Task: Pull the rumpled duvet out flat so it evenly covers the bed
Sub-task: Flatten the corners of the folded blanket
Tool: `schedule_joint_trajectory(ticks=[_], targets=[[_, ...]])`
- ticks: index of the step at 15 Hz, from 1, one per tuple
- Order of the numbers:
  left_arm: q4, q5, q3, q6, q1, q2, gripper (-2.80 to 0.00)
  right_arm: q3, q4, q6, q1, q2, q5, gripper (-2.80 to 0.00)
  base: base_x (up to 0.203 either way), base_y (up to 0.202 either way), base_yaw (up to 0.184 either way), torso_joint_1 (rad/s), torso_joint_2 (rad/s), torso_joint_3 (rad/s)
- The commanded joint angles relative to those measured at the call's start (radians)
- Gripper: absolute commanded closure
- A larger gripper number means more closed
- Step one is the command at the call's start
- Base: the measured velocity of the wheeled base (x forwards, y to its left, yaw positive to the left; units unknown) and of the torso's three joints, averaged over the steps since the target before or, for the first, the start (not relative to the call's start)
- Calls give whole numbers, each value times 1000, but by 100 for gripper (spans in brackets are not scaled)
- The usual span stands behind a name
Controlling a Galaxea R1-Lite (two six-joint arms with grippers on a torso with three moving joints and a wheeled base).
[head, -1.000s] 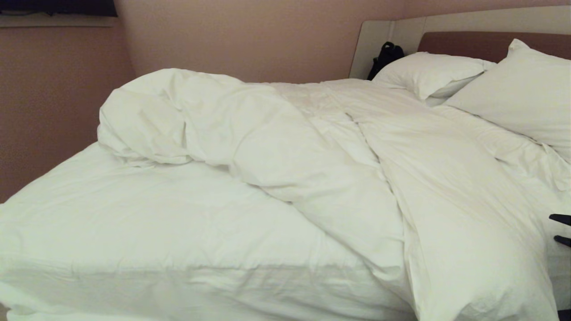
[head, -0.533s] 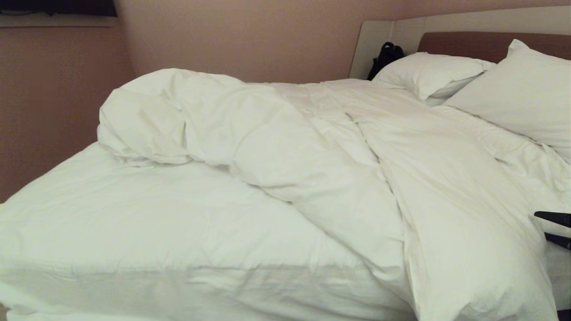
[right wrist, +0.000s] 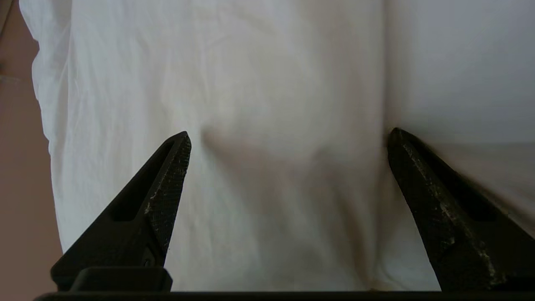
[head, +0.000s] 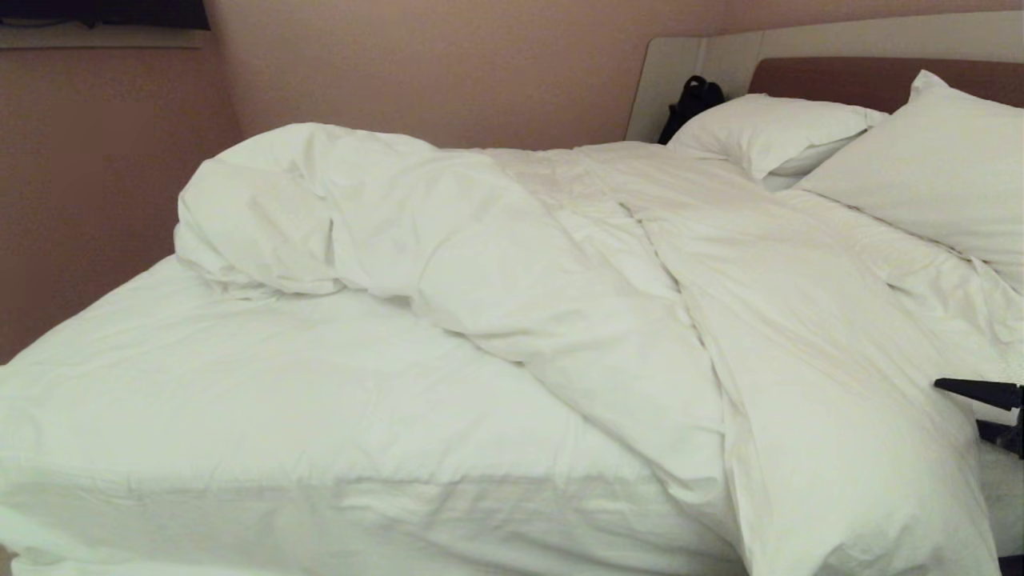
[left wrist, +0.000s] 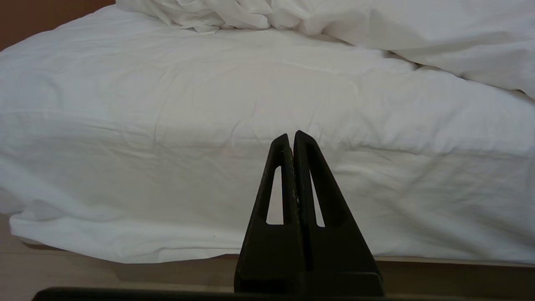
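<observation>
The right gripper (right wrist: 288,138) has its fingers spread wide with nothing between them, poised just off the white cloth at the bed's near right side; in the head view it shows only as two dark tips at the right edge (head: 980,412). The left gripper (left wrist: 291,136) hangs low in front of the bed's near side with its fingers pressed together, empty and well clear of the work.

The duvet (head: 560,264) lies bunched in a thick diagonal ridge, heaped high toward the far left and trailing down over the near right side, so the sheeted left part of the bed (head: 240,400) is bare. It looks soft, puffy and light, though bulky; it should drag and fold rather than slide as one piece. A pinch on a hem or corner would likely hold better than a grab at the plump middle, where the fingers may take only the cover.

The bare mattress to the left gives open room to spread it. The wall runs along the far side, and two pillows (head: 768,128) and the headboard (head: 864,76) close off the right.
</observation>
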Motion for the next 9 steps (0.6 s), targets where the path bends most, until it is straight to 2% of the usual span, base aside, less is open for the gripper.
schedule_joint_trajectory(ticks=[1, 3, 9], targets=[[-1, 1, 0, -1, 0, 1, 0, 23, 3, -35, 10, -12, 6, -280, 0, 0, 0, 0, 0, 0], [-1, 1, 0, -1, 0, 2, 0, 49, 4, -66, 28, -20, 6, -280, 0, 0, 0, 0, 0, 0], [-1, 1, 0, -1, 0, 2, 0, 86, 7, -84, 65, -42, 6, -280, 0, 0, 0, 0, 0, 0]])
